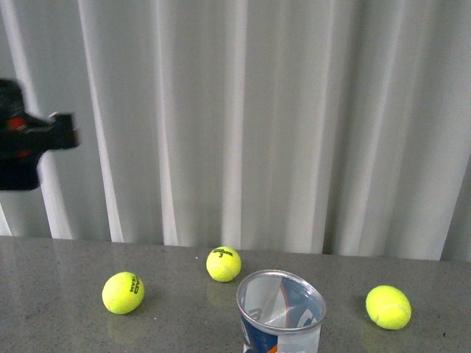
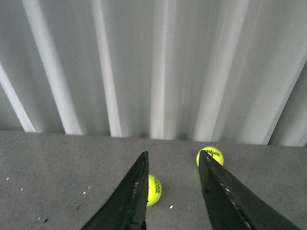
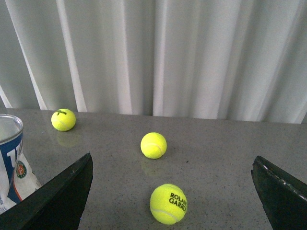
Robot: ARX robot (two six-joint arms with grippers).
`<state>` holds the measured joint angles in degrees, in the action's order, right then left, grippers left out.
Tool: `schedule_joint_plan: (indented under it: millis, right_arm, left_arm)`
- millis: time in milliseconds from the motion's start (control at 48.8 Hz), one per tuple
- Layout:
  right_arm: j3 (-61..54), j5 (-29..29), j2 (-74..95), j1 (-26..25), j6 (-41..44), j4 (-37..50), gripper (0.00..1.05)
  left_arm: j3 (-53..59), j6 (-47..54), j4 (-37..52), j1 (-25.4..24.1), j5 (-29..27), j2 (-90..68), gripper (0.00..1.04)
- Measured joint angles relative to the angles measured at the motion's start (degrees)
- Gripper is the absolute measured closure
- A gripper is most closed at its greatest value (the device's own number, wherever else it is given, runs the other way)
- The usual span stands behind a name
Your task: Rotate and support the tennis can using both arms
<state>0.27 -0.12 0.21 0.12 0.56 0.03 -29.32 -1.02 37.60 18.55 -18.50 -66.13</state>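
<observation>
The tennis can (image 1: 280,316) stands on the grey table at the bottom middle of the front view. It is clear plastic with a silver rim, blue-white graphics and an open mouth. It also shows at the edge of the right wrist view (image 3: 10,158), beside one finger. My right gripper (image 3: 172,159) is wide open and empty, with a tennis ball (image 3: 168,203) lying between its fingers. My left gripper (image 2: 173,155) is open and empty above the table, away from the can. The left arm (image 1: 29,143) shows blurred, raised at the far left.
Four yellow-green balls lie on the table (image 1: 59,265): one on the left (image 1: 123,293), one in the middle (image 1: 223,264), one on the right (image 1: 388,307), and one nearer, seen only in the right wrist view. Two of the balls show past the left fingers (image 2: 153,189) (image 2: 211,155). A white curtain (image 1: 257,110) hangs behind the table.
</observation>
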Motion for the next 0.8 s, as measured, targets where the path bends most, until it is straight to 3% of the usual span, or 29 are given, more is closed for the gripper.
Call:
schedule_joint_plan:
  millis: [164,697,800]
  right_arm:
    - [0.0,0.0,0.0,0.0,0.0,0.0,0.07]
    - [0.0,0.0,0.0,0.0,0.0,0.0,0.07]
    - [0.0,0.0,0.0,0.0,0.0,0.0,0.07]
  left_arm:
    - [9.5,0.5,1.5,-4.2,5.1,6.4,1.02]
    - [23.5,0.7,-2.7,-13.2,13.3,25.0,1.01]
    - [24.9,0.7,-4.8,-17.3,18.2,28.3,1.01]
